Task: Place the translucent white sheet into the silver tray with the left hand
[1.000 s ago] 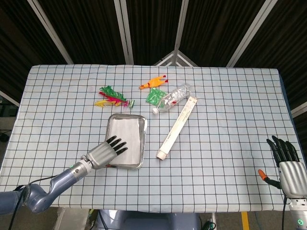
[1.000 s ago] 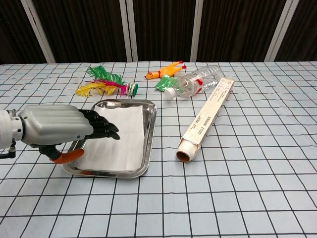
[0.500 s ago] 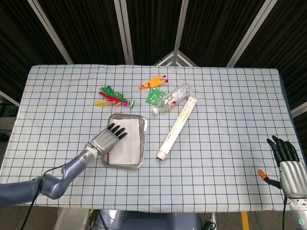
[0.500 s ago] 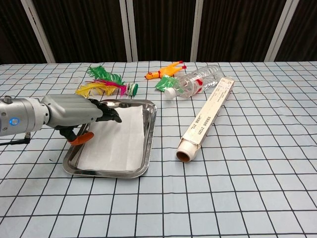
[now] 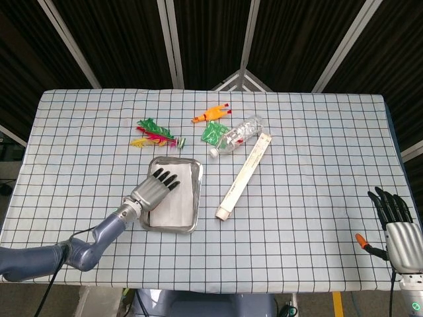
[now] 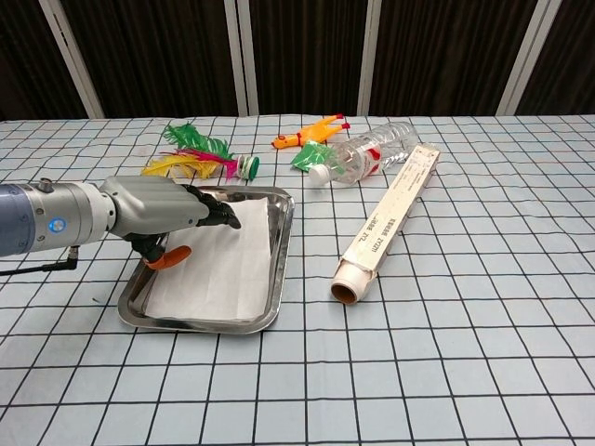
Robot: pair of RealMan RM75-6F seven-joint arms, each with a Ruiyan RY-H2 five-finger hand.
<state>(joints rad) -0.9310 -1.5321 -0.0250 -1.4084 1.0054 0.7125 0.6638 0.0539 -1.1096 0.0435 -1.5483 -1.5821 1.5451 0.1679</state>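
Basically my left hand (image 6: pixel 172 209) has its dark fingers (image 6: pixel 221 214) stretched out flat and together, holding nothing, hovering low over the far-left part of the translucent white sheet (image 6: pixel 218 269). I can't tell if the fingertips touch the paper; it looks like a hover. Sheet lies flat inside the silver tray (image 6: pixel 281 249), mostly nearer and to the right of the fingers, its far edge under them. I judge the sheet was already in the tray when my open hand moved in over it, so there is nothing to release; to leave, I'd lift straight up, keep fingers extended so nothing drags the sheet or catches the tray rim, then pull back toward my left. Sheet is light and could cling to a fingertip, so go slow. My right hand (image 5: pixel 396 228) sits at the near right table edge, well apart, fingers spread, empty
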